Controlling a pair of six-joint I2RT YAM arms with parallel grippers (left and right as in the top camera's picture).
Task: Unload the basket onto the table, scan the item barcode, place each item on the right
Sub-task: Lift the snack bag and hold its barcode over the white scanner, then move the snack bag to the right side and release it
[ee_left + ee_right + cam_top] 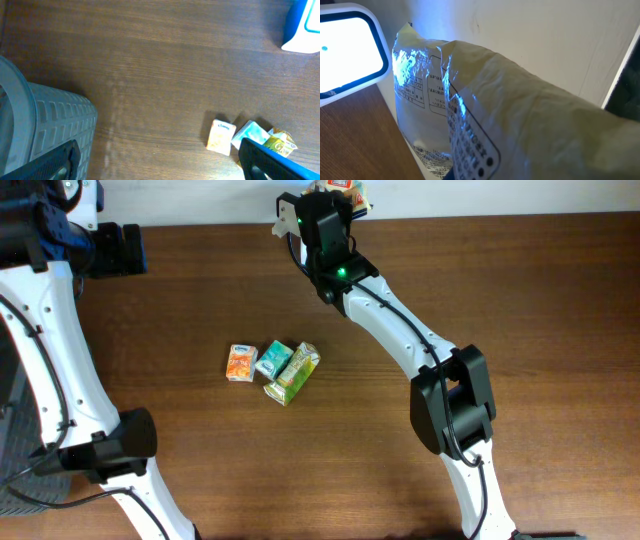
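packet (470,100) is held up at the far edge of the tabletop (300,470), just beside the scanner (345,45). the right tool (338,198) is closed tight on the packet. the packet is made of shiny, crinkly foil, silver and pale yellow, and blue light glows on its folds. it has small black print set in boxes with round corners, like a list, but the letters are too small and bent to read. i cannot tell if the packet touches the scanner. the scanner has a white frame with round corners and a bright glowing face with one small blue dot on it. behind both is a plain white wall (545,35). the left tool (159,152) is wide open and holds nothing. it hangs over the left side of the tabletop, well apart from the packet. a grey basket (50,125) with a pattern of little squares on its side stands close by it. in the middle of the tabletop three small things lie close together: an orange box (240,363), a blue-green pack (273,359) just beside it, and a green packet (293,373) that lies tilted against the blue-green pack. the orange box has a small blue word near its top, and the green packet has pale letters on it, but all of this writing is too blurry to read.
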